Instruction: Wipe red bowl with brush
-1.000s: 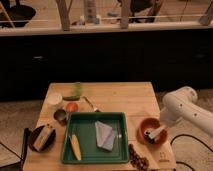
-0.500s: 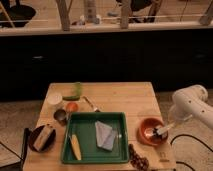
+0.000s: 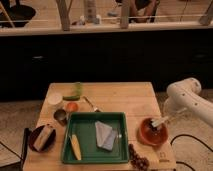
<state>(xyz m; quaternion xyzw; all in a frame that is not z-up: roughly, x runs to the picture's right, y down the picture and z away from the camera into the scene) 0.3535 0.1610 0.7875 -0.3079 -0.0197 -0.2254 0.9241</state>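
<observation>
Gripper (image 3: 165,118) holds brush (image 3: 158,122) inside red bowl (image 3: 144,135).

One camera looks steeply down on the whole pale wooden surface (image 3: 125,95) from well back; the pincer (image 3: 165,119) hangs at right.

I read this as a robot test setup in an office or canteen-type building, not a home. 1 small wooden tabletop (image 3: 115,97) stands on a speckled hard floor (image 3: 20,115) against a long dark partition (image 3: 100,55), with slanted posts (image 3: 63,14) and a brighter room beyond. Kitchen props surround 1 green tray (image 3: 95,116), and a black cable (image 3: 192,140) trails across the floor. The hand (image 3: 165,118) hangs over the red bowl (image 3: 150,135) at the tabletop's right edge.
</observation>
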